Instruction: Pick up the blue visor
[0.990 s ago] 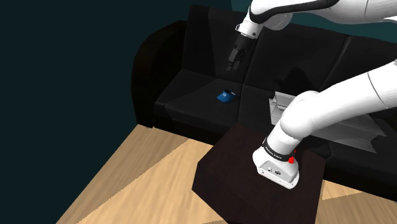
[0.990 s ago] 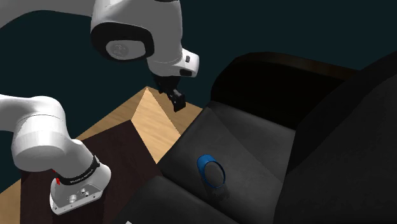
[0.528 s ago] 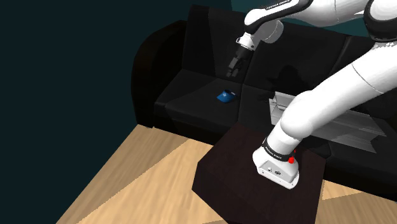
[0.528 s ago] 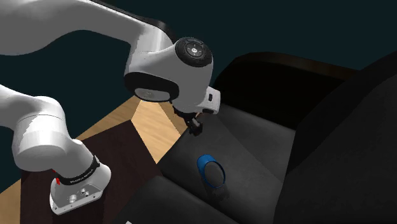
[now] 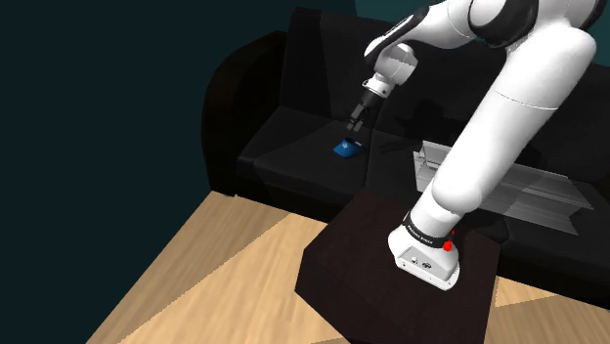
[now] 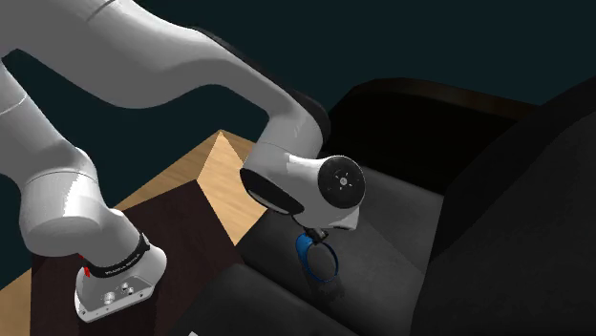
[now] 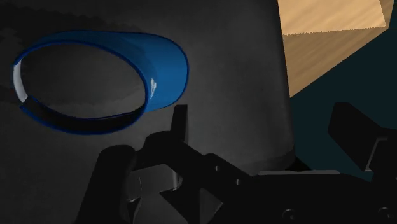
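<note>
— Whereabouts of the blue visor (image 5: 346, 149)?

— Lying flat on a seat cushion of the black sofa (image 5: 256, 147), just beside the seam between two cushions in the shoulder view. Seen from the wrist view as a blue loop (image 7: 95, 79) with the broad brim on the side nearer the jaws.

— State of the jaws?

— Spread apart, clasping nothing. Tilted down toward the cushion, hanging just above the visor on the backrest side in the shoulder view. From the wrist view, one jaw tip just beside the brim and seemingly not touching it, the other well off to the far side, over the cushion's front edge. Nothing of the visor between the two.

— And from the second exterior view?

— White arm (image 6: 143, 57) arching over from the dark brown stand (image 6: 181, 229), with the rounded wrist (image 6: 325, 191) low over the sofa seat (image 6: 382, 220). Most of the visor (image 6: 320, 260) showing beneath the wrist, only a little of its top edge covered by the gripper. Impossible to judge contact from there.

— Surroundings?

— Wooden floor (image 5: 215, 283) in front of the sofa, visible past the cushion's edge in the wrist view too (image 7: 331, 25). Stand (image 5: 362, 264) set close against the sofa's front. Dim teal wall behind the backrest.
</note>
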You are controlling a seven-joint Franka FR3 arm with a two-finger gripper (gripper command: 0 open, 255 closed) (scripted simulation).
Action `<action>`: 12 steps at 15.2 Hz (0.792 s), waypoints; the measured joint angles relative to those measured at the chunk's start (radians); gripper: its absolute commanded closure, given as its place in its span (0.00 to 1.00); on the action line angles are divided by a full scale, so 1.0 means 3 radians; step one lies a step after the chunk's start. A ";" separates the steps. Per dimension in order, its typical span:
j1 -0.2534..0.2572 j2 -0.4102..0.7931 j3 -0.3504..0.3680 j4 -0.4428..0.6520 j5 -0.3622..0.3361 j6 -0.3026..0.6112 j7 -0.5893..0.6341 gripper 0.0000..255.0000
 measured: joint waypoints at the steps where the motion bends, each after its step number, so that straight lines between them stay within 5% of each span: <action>1: -0.0029 0.0184 -0.0019 0.0089 0.0158 -0.0048 -0.0154 0.00; 6: -0.0320 0.1013 0.0058 0.0482 0.0817 -0.0287 -0.0779 0.00; 12: -0.0441 0.1350 0.0172 0.0579 0.1072 -0.0241 -0.1018 0.00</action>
